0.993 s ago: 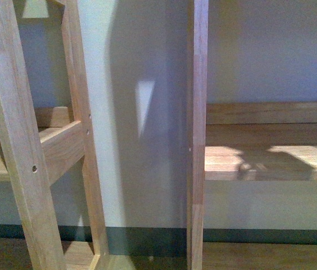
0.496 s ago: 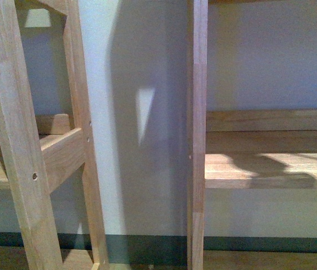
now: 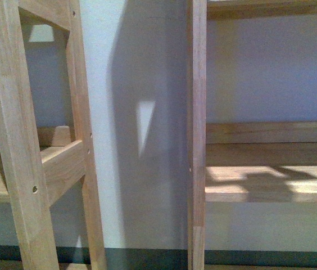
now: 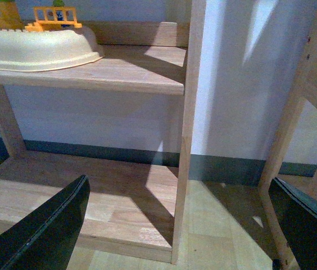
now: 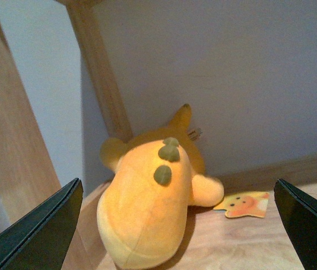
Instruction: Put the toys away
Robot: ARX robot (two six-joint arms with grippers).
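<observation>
Front view: we see dim, bluish cast, soft grain. Broad dark shadow across wall (image 3: pixel 141 112), small bright triangle of light inside it. Sunlit patches broken by shadow on right shelf board (image 3: pixel 271 183).

Left wrist view: brighter. Light streak on wall beyond fingers (image 4: pixel 40 236), angled shadows on lower shelf (image 4: pixel 119 197) between them. Fingers dark, slightly blurred at frame edge.

Right wrist view: we see plush toy (image 5: pixel 147 197) between fingers, warmly lit, soft focus, faint sheen on top; wall behind grainy, grey-blue.
</observation>
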